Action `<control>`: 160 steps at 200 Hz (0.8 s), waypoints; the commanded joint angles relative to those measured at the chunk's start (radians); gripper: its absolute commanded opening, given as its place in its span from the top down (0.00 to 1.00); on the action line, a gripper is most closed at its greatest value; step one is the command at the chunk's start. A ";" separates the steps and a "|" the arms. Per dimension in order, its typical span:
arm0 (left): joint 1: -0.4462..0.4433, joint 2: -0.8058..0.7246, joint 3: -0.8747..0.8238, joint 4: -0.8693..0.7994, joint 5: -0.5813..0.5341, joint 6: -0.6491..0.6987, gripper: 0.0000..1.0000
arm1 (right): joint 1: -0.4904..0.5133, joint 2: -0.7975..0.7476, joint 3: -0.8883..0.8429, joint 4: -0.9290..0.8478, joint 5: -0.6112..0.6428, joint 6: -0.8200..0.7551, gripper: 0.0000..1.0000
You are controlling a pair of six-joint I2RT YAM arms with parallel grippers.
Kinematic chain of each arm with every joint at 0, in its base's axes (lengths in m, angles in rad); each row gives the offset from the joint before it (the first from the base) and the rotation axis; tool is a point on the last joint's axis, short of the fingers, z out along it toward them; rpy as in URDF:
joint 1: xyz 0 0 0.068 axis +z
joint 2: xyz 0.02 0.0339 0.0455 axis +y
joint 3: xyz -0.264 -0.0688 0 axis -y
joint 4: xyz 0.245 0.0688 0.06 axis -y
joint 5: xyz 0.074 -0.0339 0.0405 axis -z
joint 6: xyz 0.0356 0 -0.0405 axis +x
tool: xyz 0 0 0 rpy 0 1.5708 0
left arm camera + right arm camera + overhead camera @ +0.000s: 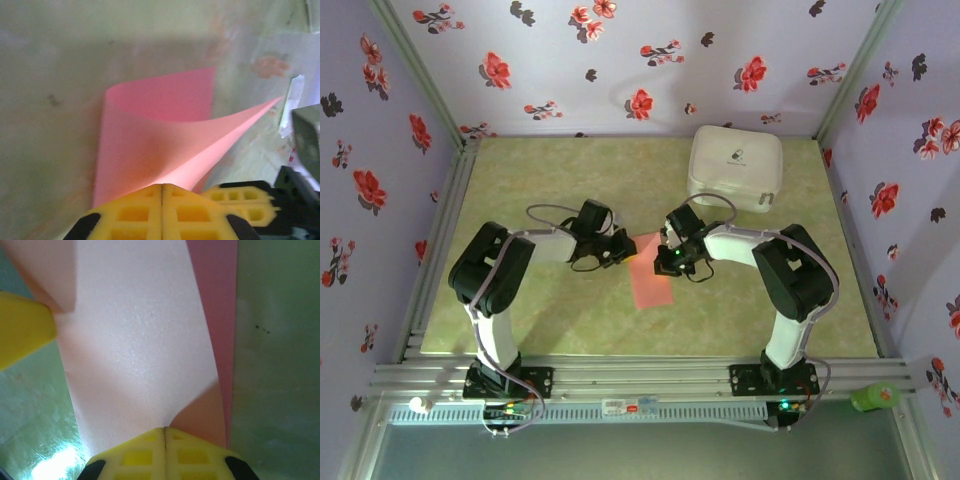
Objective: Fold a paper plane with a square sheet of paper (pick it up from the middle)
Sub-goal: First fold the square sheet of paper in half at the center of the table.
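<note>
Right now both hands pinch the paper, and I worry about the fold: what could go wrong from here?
The square sheet of paper bows in a loose curl, not pressed flat; pushed down like this, the fold could land crooked. The left hand and right hand both pinch it close together; pulling apart might tear it or slip it free.

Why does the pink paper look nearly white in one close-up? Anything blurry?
Right wrist view: glare bleaches the square sheet of paper and glints off the table. Left wrist view: the table looks soft, out of focus. Top view: evenly lit.
</note>
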 commanded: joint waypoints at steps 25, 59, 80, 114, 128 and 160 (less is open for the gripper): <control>0.023 0.042 0.072 -0.063 0.045 0.052 0.92 | -0.009 0.041 -0.032 -0.134 0.124 -0.010 1.00; 0.036 0.100 0.071 -0.067 0.043 0.071 0.93 | -0.009 0.040 -0.036 -0.132 0.123 -0.011 1.00; 0.049 0.121 0.062 -0.057 0.041 0.074 0.93 | -0.009 0.041 -0.039 -0.133 0.124 -0.010 1.00; 0.067 0.127 0.065 -0.065 -0.008 0.072 0.93 | -0.009 0.041 -0.041 -0.134 0.125 -0.012 1.00; 0.070 0.125 0.079 -0.083 -0.036 0.066 0.93 | -0.009 0.038 -0.041 -0.134 0.126 -0.013 1.00; 0.076 0.139 0.127 -0.134 -0.087 0.064 0.93 | -0.009 0.039 -0.043 -0.133 0.124 -0.011 1.00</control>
